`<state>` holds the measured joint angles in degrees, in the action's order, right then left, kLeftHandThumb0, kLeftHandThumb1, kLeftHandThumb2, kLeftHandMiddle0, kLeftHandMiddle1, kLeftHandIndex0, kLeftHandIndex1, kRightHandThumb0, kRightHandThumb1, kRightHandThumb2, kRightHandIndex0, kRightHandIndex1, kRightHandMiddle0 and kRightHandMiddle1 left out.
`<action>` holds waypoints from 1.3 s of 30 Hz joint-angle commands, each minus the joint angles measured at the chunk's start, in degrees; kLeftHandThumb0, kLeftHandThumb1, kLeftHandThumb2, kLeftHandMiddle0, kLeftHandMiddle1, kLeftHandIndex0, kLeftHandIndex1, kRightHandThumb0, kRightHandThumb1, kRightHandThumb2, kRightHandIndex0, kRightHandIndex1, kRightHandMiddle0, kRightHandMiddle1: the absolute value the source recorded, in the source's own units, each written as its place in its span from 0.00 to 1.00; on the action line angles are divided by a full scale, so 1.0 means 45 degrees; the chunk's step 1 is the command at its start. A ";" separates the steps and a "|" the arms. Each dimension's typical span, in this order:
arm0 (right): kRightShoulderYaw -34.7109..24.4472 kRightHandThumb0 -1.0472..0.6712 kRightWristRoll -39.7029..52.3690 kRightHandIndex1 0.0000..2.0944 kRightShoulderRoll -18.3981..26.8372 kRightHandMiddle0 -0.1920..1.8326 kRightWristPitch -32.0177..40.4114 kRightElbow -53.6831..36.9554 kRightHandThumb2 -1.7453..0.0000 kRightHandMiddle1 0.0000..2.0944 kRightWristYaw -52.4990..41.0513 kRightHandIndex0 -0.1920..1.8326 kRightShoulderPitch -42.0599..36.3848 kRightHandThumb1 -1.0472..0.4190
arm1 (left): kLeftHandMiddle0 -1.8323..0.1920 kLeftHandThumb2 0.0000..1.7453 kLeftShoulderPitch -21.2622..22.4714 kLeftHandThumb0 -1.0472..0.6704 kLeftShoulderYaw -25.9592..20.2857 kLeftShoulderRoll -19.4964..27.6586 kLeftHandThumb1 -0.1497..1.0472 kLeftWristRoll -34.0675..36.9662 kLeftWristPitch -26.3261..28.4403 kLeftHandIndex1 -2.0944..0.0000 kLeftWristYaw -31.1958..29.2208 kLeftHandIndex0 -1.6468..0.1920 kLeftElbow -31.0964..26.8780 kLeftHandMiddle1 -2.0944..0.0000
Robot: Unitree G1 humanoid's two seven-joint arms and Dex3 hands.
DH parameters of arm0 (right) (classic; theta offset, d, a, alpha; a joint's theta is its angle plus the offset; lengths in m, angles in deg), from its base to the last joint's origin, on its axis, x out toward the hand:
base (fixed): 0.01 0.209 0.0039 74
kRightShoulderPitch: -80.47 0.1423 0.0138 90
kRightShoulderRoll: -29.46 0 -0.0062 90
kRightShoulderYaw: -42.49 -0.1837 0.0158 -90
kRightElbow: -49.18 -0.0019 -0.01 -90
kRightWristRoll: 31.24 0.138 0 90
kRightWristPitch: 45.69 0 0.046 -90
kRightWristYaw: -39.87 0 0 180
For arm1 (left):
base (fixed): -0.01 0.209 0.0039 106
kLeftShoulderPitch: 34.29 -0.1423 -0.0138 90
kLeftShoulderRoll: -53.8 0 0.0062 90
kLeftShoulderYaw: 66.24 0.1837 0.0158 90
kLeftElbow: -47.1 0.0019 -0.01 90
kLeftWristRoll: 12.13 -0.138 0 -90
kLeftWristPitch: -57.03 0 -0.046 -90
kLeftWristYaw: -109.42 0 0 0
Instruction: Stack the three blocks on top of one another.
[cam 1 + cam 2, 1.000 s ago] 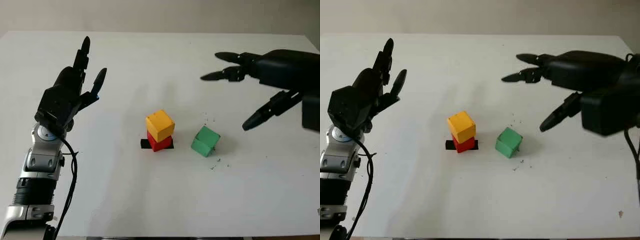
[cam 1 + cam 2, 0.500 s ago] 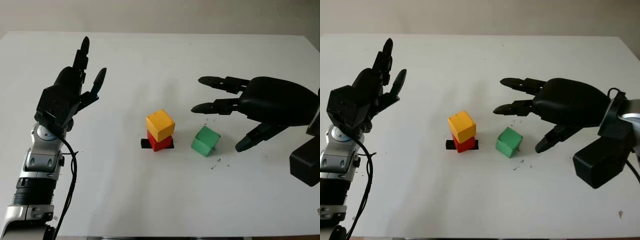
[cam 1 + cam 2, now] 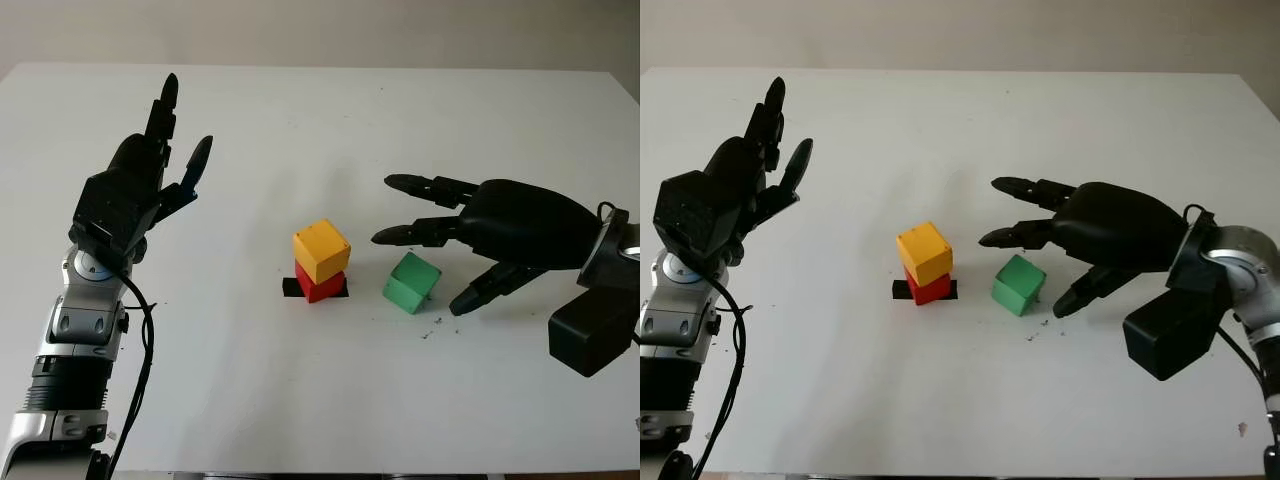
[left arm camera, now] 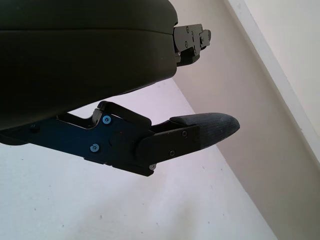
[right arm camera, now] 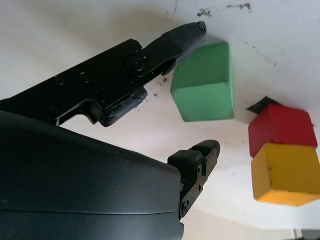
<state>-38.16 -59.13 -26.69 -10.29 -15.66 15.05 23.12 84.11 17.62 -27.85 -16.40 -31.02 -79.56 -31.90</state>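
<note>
A yellow block [image 3: 320,250] sits on a red block [image 3: 318,285] near the middle of the white table, over a small black mark [image 3: 291,288]. Just to their right a green block [image 3: 411,282] lies alone on the table, also seen as green block [image 5: 204,90]. My right hand [image 3: 430,255] is open and hangs low around the green block, two fingers behind it and the thumb on its right; I see no contact. My left hand [image 3: 150,170] is open, raised above the table's left side.
Dark specks [image 3: 436,325] dot the table beside the green block. The white table [image 3: 300,400] stretches wide on all sides, with its far edge against a pale wall.
My right hand has come down and leftward from the upper right until its fingers stand around the green block. The blocks and my left hand have not moved.
</note>
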 commanded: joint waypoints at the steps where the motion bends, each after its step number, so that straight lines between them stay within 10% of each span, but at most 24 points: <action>1: 0.0136 0.28 -0.0125 0.03 -0.0067 0.34 0.0066 0.0065 0.97 0.05 0.0074 0.09 0.0376 0.16 | 0.99 0.36 -0.0106 0.23 -0.0045 0.0065 1.00 -0.0046 -0.0050 0.97 0.0020 0.98 -0.0151 0.97; 25: 0.0795 0.38 -0.1058 0.04 -0.0485 0.55 -0.0750 0.1533 0.97 0.15 0.1893 0.18 0.1184 0.12 | 1.00 0.36 -0.0125 0.23 -0.0043 -0.0006 1.00 -0.0188 0.0147 0.97 0.0077 0.99 -0.0240 0.97; 39: 0.0649 0.40 0.3892 0.02 -0.0833 0.37 0.2626 0.0223 0.97 0.40 -0.2464 0.17 0.0524 0.11 | 0.99 0.37 -0.0132 0.24 0.0026 0.0010 1.00 -0.0446 0.0147 0.97 0.0192 0.98 -0.0244 0.97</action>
<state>-34.26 -42.98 -30.11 0.42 -13.19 4.81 26.00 83.51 17.67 -27.86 -18.16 -30.19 -79.02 -32.05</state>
